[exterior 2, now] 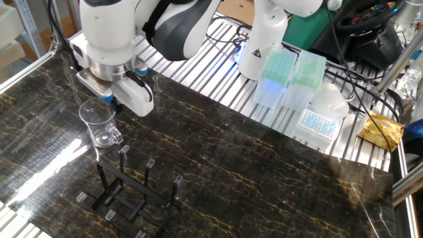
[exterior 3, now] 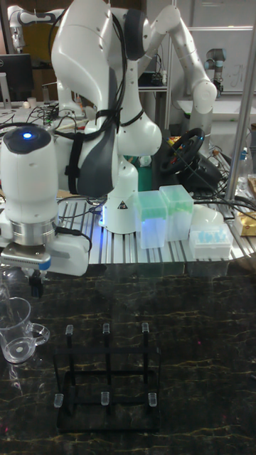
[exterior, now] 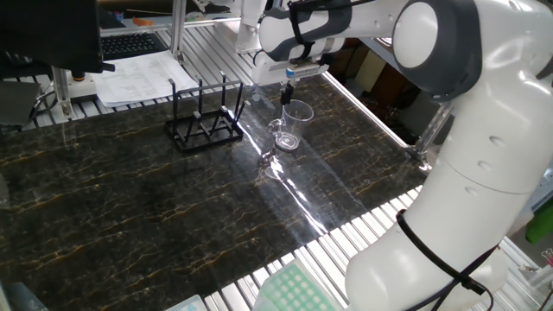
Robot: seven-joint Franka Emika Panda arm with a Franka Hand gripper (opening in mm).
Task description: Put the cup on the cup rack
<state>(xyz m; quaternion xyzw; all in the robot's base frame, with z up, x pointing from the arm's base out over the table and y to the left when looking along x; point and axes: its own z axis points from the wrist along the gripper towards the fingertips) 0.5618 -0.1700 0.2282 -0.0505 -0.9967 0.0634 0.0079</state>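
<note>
The clear glass cup [exterior: 295, 123] stands upright on the dark marble table [exterior: 130, 207], its handle towards the cup rack. It also shows as the cup [exterior 2: 99, 123] and the cup [exterior 3: 17, 338]. The black wire cup rack [exterior: 205, 126] stands apart from it with bare pegs; the same cup rack [exterior 2: 131, 193] and cup rack [exterior 3: 106, 384] show in the other views. My gripper [exterior: 288, 91] hangs just above the cup's rim, fingers together, holding nothing. Seen from the other sides, the gripper [exterior 2: 113, 104] and gripper [exterior 3: 35, 284] sit at the cup's rim edge.
Papers [exterior: 143, 78] and a keyboard lie beyond the rack on the slatted bench. Pipette tip boxes [exterior 2: 291, 73] and a white tray [exterior 2: 318, 122] stand by the robot base. A green tip box [exterior: 294, 294] sits at the near table edge.
</note>
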